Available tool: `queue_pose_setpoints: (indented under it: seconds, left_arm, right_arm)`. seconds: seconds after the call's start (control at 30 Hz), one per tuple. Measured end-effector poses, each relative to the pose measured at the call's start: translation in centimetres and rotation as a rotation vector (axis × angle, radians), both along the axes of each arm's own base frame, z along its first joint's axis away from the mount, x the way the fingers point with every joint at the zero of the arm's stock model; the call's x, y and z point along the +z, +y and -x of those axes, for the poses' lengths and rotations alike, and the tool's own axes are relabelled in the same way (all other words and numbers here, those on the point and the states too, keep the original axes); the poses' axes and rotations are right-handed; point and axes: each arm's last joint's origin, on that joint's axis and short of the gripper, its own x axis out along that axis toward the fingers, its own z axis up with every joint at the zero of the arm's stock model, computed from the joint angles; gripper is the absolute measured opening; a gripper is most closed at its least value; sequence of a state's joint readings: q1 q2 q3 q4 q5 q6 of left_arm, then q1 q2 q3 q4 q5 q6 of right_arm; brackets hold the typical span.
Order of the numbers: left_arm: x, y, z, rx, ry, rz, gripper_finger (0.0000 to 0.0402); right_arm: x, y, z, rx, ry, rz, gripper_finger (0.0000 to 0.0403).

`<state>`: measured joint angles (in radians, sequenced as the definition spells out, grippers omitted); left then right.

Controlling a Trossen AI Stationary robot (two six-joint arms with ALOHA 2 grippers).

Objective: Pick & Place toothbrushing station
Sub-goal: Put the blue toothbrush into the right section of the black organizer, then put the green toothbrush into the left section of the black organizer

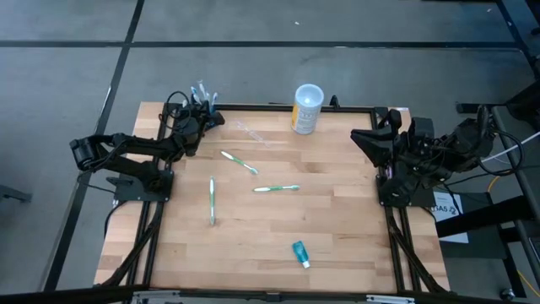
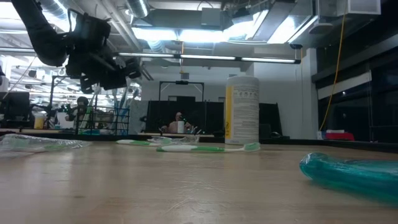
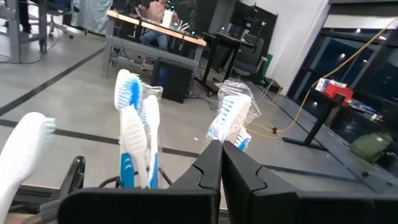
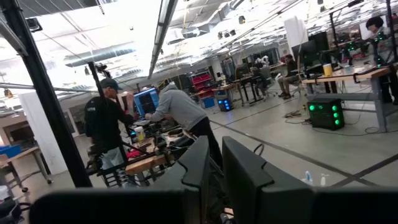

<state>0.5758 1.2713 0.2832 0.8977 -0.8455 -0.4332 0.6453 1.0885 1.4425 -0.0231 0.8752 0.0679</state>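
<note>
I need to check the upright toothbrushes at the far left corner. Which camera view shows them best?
The left wrist view: the upright toothbrushes stand large just beyond the shut left gripper. The high view shows them tiny; in the low view I cannot pick them out; the right wrist view misses them.

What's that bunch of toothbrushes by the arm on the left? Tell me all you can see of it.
The toothbrushing station sits at the table's far left corner, right at the left gripper, whose fingers are shut. Its holder block is mostly hidden; what shows is a cluster of upright white-and-blue brushes with their bristle heads up, one head wrapped in clear plastic. Whether the gripper touches it is unclear.
</note>
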Motion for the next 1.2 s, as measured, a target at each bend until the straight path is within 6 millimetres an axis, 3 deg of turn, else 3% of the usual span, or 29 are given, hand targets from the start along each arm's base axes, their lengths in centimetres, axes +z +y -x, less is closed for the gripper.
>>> queue_pose_setpoints:
  seconds: [0.23,0.53,0.7,0.93,1.2]
  left_arm:
    - [0.2,-0.1,-0.3,-0.116,-0.012,-0.017,0.0009]
    - [2.5,-1.7,-1.3,-0.283,-0.117,-0.162,0.0082]
    - [2.4,-2.3,-1.2,-0.17,-0.059,-0.151,0.0109]
    - [2.7,-2.3,-1.0,-0.151,-0.056,-0.152,0.0118]
    - [2.8,-2.6,-1.4,-0.228,0.154,-0.038,0.0111]
  right_arm:
    - [0.0,0.0,0.0,0.015,-0.003,0.006,0.0049]
    - [0.0,0.1,0.0,0.04,-0.007,0.016,0.0049]
    - [0.0,0.2,-0.1,0.049,-0.002,0.026,0.0049]
    - [0.0,0.2,-0.1,0.052,-0.001,0.028,0.0049]
    - [-0.1,0.2,-0.1,0.051,0.0,0.029,0.0049]
